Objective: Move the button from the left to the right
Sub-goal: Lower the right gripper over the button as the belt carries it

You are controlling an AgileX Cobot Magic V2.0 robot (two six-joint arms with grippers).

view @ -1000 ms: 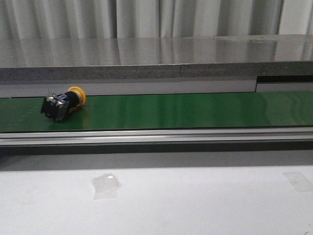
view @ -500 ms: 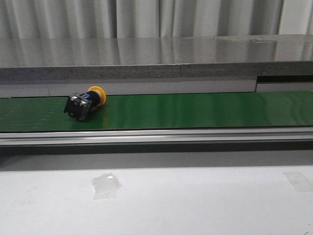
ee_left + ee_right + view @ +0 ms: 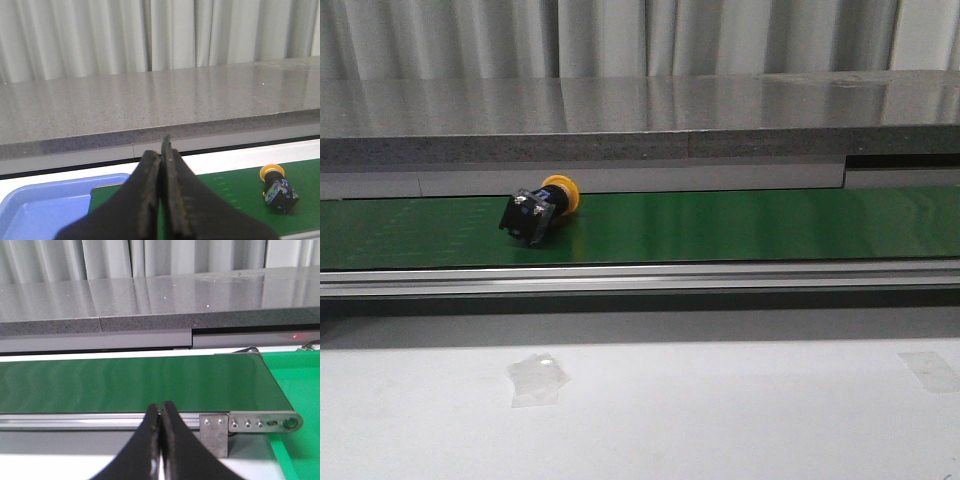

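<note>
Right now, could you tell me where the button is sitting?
In the front view the button lies on its side on the green conveyor belt, left of centre, its yellow head toward the grey wall behind; neither gripper touches it.

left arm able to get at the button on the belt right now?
Probably yes. The button lies alone on the green belt with nothing around it, but the left gripper is shut and must open first.

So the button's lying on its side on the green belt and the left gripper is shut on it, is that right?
Not quite. The button does lie on its side on the green belt, but the left gripper is shut on nothing. The left wrist view shows its fingers pressed together, with the button well apart from them on the belt.
</note>
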